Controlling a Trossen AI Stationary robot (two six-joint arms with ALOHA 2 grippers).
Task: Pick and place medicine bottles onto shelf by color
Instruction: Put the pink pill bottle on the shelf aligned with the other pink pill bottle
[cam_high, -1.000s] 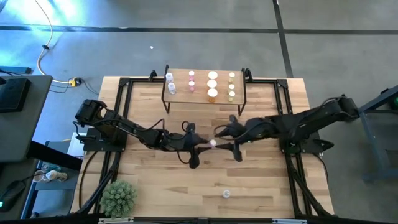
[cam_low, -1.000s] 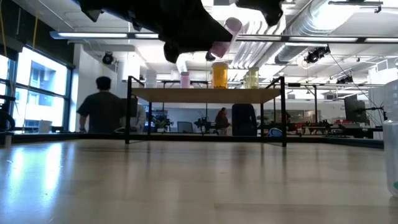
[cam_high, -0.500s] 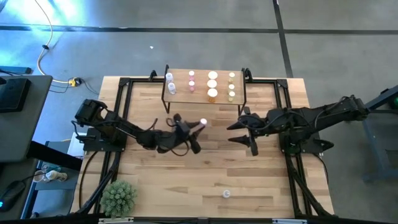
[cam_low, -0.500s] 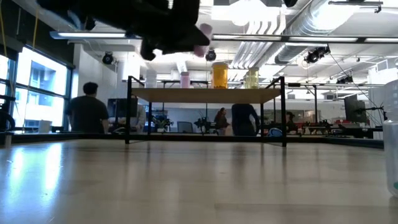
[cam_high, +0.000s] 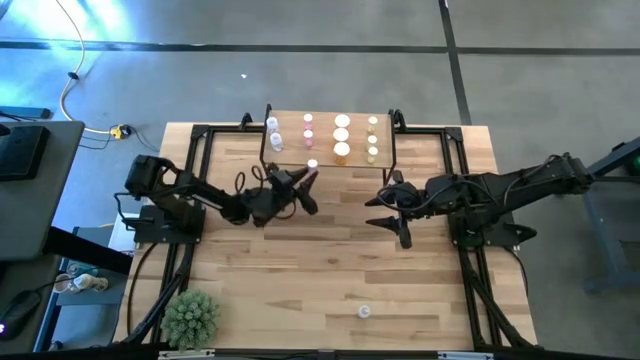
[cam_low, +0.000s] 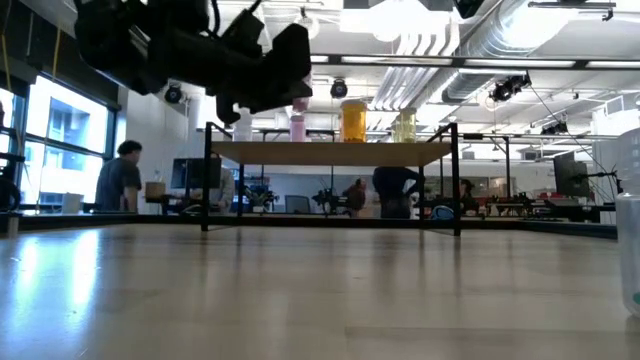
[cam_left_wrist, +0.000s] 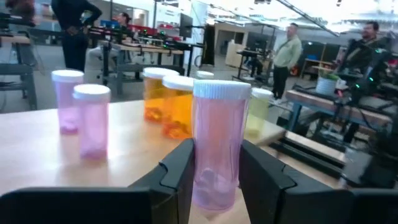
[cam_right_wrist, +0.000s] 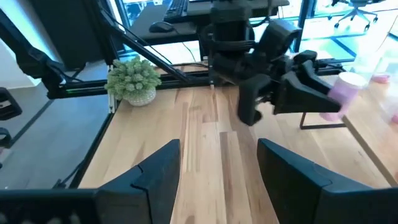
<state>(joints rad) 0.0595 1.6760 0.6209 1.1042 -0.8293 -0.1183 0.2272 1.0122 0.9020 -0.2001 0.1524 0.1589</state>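
We saw a pink bottle (cam_left_wrist: 216, 146) with a white cap, held upright between the fingers (cam_left_wrist: 179, 171) of the left gripper (cam_high: 303, 183), which were clamped against its sides. It hung just at the front edge of the shelf (cam_high: 328, 157), on the shelf's pink side. On the shelf stood two smaller pink bottles (cam_left_wrist: 81, 112), three orange bottles (cam_left_wrist: 169, 102) beside them, and three yellowish bottles (cam_left_wrist: 257, 112) farther along; in the overhead view a pair of whitish bottles (cam_high: 272, 132) stood at the shelf's left end. The right gripper (cam_high: 392, 212) hovered over the table (cam_high: 330, 280), off the shelf's right front corner, its fingers spread apart and empty. One small bottle (cam_high: 364, 312), probably whitish, lay well in front of the shelf, and a green plant ball (cam_high: 190, 318) sat far off at the table's near left corner.
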